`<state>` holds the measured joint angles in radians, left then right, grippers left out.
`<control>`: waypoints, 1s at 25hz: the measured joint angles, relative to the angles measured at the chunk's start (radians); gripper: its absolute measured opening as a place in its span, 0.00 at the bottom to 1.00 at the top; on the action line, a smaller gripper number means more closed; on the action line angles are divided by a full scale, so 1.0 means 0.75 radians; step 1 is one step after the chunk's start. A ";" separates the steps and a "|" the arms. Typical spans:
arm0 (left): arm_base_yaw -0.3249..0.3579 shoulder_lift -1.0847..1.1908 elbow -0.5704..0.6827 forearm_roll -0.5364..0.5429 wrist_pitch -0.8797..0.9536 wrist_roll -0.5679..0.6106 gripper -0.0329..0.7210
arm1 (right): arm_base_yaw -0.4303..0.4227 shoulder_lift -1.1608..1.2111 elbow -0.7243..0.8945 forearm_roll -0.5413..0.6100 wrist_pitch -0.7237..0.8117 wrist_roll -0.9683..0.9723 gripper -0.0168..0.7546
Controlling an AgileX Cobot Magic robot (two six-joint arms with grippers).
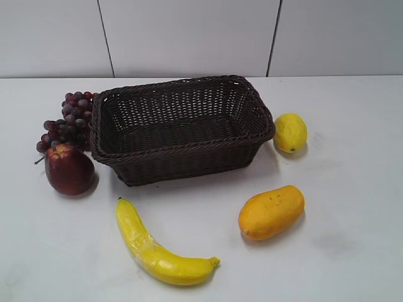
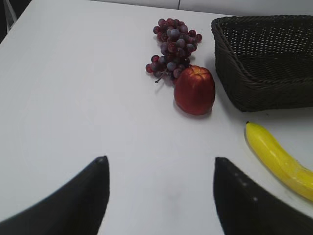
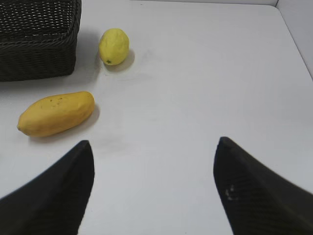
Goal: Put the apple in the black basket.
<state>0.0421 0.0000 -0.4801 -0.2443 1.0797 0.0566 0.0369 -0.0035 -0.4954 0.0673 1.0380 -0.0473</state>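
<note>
The left hand (image 2: 161,196) hangs spread above the white surface (image 2: 73,98), holding nothing, as does the right hand (image 3: 154,191). The apple (image 2: 194,90) sits touching the grapes (image 2: 171,46), just beside the black basket (image 2: 264,58).

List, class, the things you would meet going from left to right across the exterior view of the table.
grapes → apple → banana → black basket → mango → lemon
</note>
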 joint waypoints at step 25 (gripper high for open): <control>-0.005 1.328 -0.461 -0.054 -0.045 0.231 0.83 | 0.000 0.000 0.000 0.000 -0.001 0.000 0.76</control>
<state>0.0382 0.9960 -0.8255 -0.2849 1.0460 0.2295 0.0369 -0.0035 -0.4954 0.0673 1.0372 -0.0473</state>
